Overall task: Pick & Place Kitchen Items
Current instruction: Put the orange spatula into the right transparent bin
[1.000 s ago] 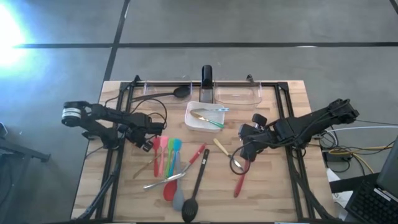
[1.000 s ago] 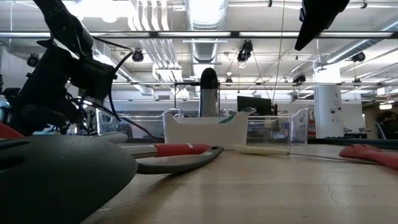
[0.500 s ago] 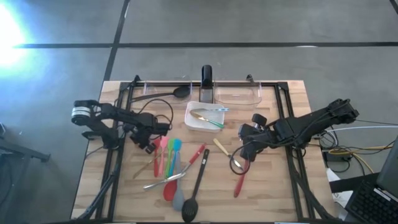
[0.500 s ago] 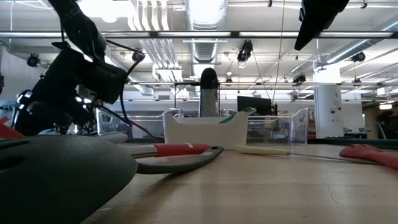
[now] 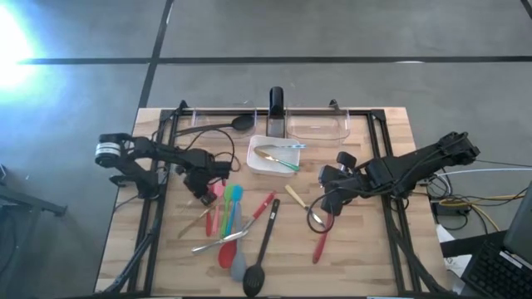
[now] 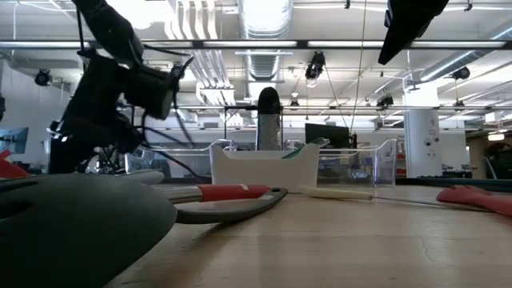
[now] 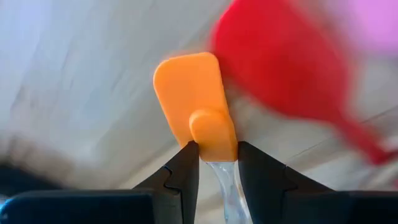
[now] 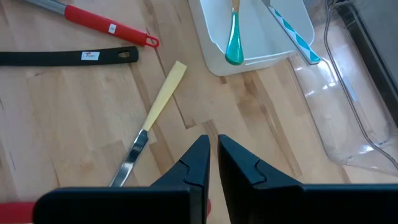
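Behind left gripper (image 7: 217, 167), spatula (image 7: 193, 102) handle hidden.

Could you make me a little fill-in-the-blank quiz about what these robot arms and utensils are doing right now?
1. The left gripper has its jaws shut on a small spatula whose head is ____.
2. The white dish holds a spoon with a ____ tip.
3. The right gripper holds ____.
4. The red utensil beside the spatula lies on the ____.

Missing words: orange; teal; nothing; table
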